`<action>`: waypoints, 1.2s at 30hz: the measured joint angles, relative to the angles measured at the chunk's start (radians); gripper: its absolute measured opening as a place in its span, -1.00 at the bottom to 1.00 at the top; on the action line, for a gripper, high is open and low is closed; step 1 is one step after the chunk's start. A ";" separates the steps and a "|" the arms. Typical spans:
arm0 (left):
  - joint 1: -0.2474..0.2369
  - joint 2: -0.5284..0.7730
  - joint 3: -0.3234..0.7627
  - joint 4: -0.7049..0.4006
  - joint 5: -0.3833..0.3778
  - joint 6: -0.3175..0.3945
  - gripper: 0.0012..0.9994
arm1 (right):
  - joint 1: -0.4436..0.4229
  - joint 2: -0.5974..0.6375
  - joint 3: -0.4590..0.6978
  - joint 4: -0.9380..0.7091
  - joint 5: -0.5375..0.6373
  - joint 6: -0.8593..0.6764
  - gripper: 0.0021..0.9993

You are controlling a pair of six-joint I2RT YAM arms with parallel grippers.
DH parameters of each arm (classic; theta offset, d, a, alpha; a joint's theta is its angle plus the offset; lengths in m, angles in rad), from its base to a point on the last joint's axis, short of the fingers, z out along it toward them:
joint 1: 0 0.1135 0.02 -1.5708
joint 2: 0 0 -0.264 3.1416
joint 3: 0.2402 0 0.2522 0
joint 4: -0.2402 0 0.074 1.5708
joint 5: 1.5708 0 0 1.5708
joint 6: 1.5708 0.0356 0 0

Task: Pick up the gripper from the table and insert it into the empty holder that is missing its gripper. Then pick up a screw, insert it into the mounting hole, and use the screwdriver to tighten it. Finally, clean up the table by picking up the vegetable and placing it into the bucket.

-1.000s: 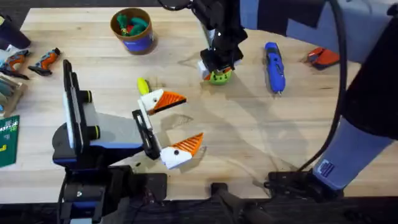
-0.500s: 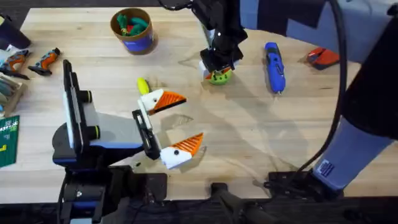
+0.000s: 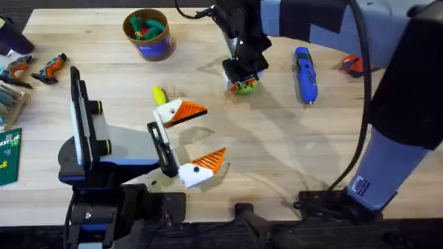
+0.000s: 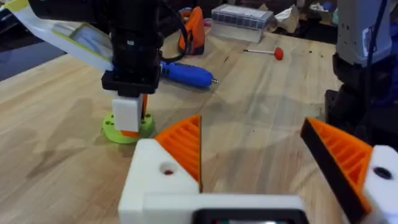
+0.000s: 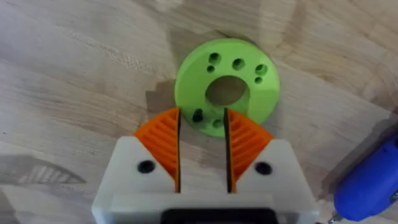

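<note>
Broadly, the pale wooden bench [image 3: 277, 152] carries two arms. The left gripper [image 3: 209, 135] lies near its base, its fingers spread wide and empty. Both of its white mounts wear orange ribbed tips, so the fitting step looks done and the screw step seems to be in hand.

The right gripper [image 5: 202, 119] reaches to the far middle, low over a flat lime-green round disc with holes [image 5: 249, 81]. Its fingers are a narrow gap apart over the disc's rim, and a small black screw shows between them. The next move probably calls for a fine, centred pinch.

The bright blue pen-shaped screwdriver [image 3: 305, 76] lies just beyond that gripper's right, with its long axis running far to near and its bit toward the bases. The small round bucket with a dark blue band [image 3: 158, 47] stands far left. The small yellow-green oblong vegetable [image 3: 159, 95] lies beside the left gripper's farther mount, pointing far to near.
</note>
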 joint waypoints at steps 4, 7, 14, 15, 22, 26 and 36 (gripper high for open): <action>0.000 0.000 0.000 0.000 0.000 0.000 0.97 | 0.000 0.000 0.000 0.000 0.000 0.000 -0.33; 0.000 0.000 0.000 0.000 0.000 0.000 0.97 | 0.000 0.000 0.000 0.001 0.000 0.000 -0.41; 0.000 0.000 0.000 0.000 0.000 0.000 0.97 | 0.000 0.000 0.000 0.011 0.000 0.000 -0.58; 0.000 0.000 0.000 0.000 0.000 0.000 0.97 | 0.000 0.000 0.000 0.011 0.000 0.000 -0.60; 0.000 0.000 0.000 0.000 0.000 0.000 0.97 | 0.001 0.000 0.000 0.011 0.000 0.000 -0.91; 0.000 0.000 0.000 0.000 0.000 0.000 0.97 | 0.001 0.000 0.000 0.013 0.000 0.003 -0.99; 0.000 0.000 0.000 0.000 0.000 0.000 0.97 | 0.001 0.000 0.000 0.015 0.000 0.003 -0.99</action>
